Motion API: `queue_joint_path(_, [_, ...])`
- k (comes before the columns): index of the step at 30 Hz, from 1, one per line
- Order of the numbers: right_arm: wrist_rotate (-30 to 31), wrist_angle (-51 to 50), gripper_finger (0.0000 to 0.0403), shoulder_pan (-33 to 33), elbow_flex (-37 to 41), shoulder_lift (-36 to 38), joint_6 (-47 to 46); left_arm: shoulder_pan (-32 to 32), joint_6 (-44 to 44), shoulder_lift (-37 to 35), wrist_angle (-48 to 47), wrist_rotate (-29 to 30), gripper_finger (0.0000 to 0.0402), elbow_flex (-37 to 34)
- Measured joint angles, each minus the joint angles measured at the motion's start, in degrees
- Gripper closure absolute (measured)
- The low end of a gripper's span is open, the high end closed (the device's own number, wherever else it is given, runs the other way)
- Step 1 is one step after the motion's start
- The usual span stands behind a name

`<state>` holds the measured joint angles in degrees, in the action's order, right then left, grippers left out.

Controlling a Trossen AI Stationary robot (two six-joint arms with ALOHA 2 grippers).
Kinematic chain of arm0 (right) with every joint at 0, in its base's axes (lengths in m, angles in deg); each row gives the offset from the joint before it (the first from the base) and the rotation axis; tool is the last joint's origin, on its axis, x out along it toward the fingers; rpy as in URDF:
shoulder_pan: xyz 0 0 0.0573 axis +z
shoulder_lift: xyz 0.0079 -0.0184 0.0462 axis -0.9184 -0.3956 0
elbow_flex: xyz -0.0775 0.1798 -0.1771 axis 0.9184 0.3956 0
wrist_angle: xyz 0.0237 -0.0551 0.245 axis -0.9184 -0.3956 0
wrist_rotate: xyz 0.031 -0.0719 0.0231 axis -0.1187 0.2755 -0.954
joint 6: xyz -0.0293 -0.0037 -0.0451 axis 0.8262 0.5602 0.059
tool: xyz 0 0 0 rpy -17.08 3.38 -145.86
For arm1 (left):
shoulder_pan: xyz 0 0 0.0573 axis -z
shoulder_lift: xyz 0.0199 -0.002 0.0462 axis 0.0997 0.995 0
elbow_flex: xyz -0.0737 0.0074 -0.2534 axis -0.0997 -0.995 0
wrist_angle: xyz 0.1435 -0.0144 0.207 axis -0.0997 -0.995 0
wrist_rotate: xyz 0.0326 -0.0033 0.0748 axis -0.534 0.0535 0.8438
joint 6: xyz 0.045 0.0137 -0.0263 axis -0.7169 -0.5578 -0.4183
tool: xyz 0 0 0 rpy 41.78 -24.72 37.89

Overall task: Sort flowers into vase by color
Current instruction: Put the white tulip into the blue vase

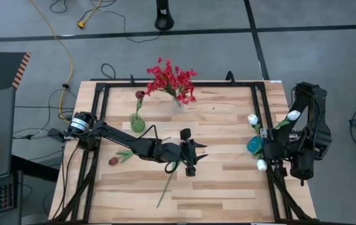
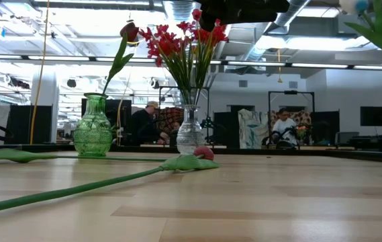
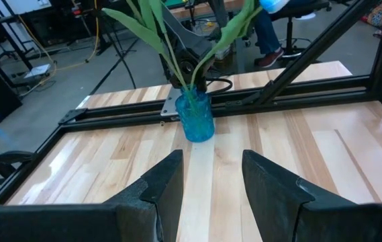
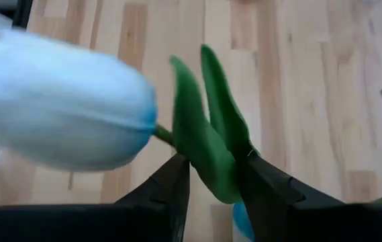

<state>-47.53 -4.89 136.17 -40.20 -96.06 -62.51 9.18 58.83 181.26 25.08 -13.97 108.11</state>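
Sorting stage: red sprays (image 1: 171, 79) in the clear vase (image 1: 178, 103), one maroon bud (image 1: 139, 94) in the green vase (image 1: 137, 122), white tulips (image 1: 253, 119) in the blue vase (image 1: 254, 146); two flowers not yet placed.
Near, centre: loose green stem (image 1: 166, 187) flat on the table (image 1: 228, 181), head hidden under the left arm.
Near, left: maroon tulip (image 1: 114, 160) lying flat beside the left arm.
Left gripper (image 1: 190, 152): mid-table over the loose stem, fingers (image 3: 164, 188) spread, nothing between them.
Right gripper (image 4: 214, 176): at the right edge by the blue vase, fingers pinching a green leaf (image 4: 207, 144) of a white tulip (image 4: 60, 111).
Far: clear vase centre, green vase to its left.
Handling: likely light, thin, bendy stems that flop when lifted; soft heads, leaves liable to slip.
Grip spot: probably on the bare stem near mid-length, clear of leaves and head.
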Motion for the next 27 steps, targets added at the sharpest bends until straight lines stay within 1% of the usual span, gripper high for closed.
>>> queue_joint_path(3, [-1.2,-0.1,0.0251,0.0,0.0,0.0,0.0,0.0,0.0,0.0,0.0,0.0,0.0261,0.0])
queue_joint_path(7, [-1.4,-0.6,0.0260,0.0,0.0,0.0,0.2,0.0,0.0,0.0,0.0,0.0,0.0261,0.0])
queue_joint_path(12, [-1.5,-1.7,0.0268,0.0,-2.6,-0.1,1.5,0.0,0.3,0.0,0.0,0.0,0.0261,0.0])
queue_joint_path(20, [-1.5,-1.9,0.0269,0.0,-6.3,0.0,1.5,0.0,0.9,0.0,0.0,0.0,0.0261,0.0])
queue_joint_path(27, [-1.5,-1.3,0.0269,0.0,-6.4,0.0,1.5,0.0,0.9,0.0,0.0,0.0,0.0261,0.0])
